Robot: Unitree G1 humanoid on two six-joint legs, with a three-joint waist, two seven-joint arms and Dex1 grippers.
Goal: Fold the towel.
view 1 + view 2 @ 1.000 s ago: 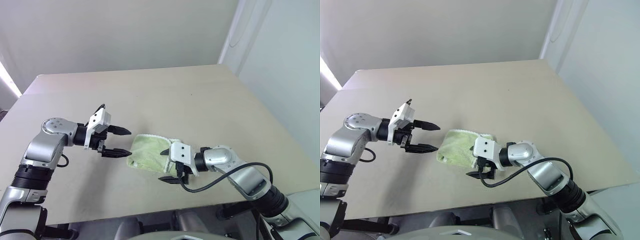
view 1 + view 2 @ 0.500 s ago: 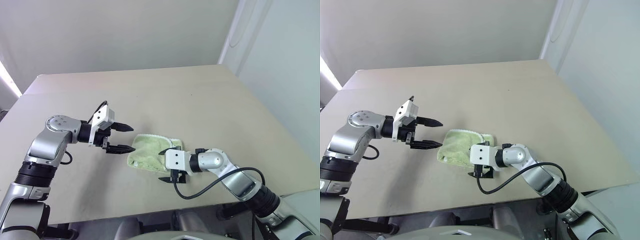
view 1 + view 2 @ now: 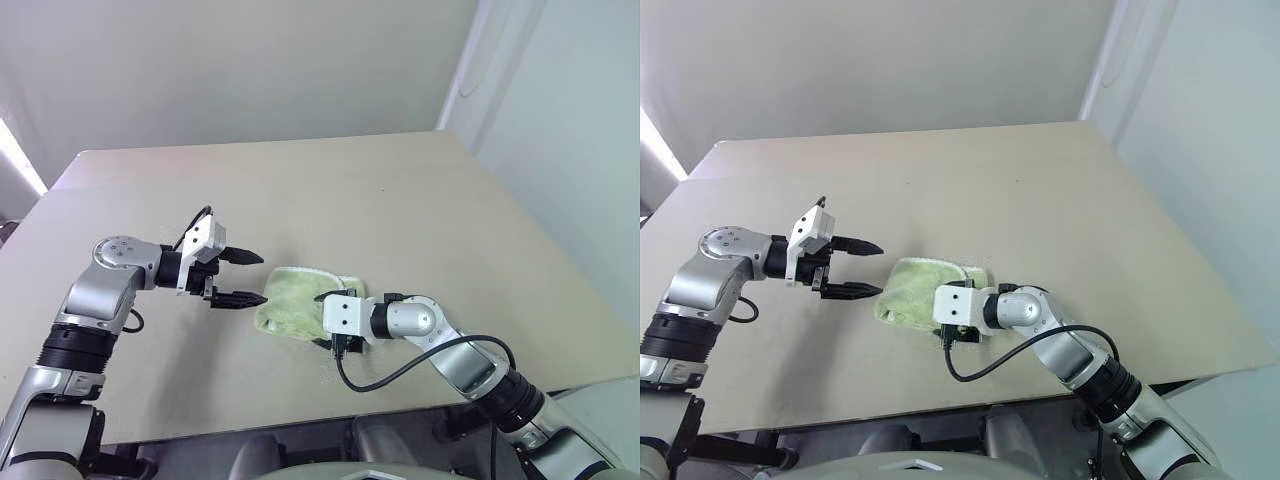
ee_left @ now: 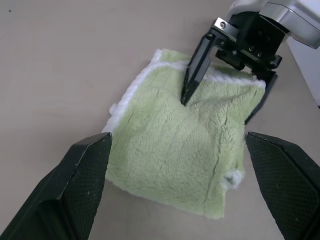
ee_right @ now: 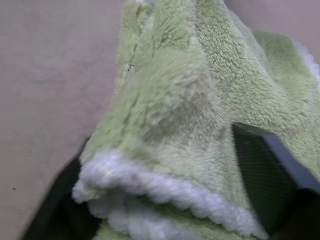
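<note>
Your left gripper (image 3: 254, 278) hangs just above the table with its two black fingers spread wide, and it holds nothing. It points to the right, at the soft lime-green terry towel with the white trim (image 3: 300, 306). That towel lies bunched in a small thick pad on the beige table (image 3: 400, 200), near your front edge and about in the middle. Its left edge sits just beside your left fingertips, but they do not touch it.

Your right gripper (image 4: 222, 97) is right at the towel's near right corner. One black finger presses down on top of the fluffy cloth and the other goes along its edge. In the right wrist view a fold of cloth sits between the fingers, but they are still wide apart and only closing on the towel, not grasping it yet.

So the right arm is the closer one. The towel's long side seems to run left to right, between your two grippers.
</note>
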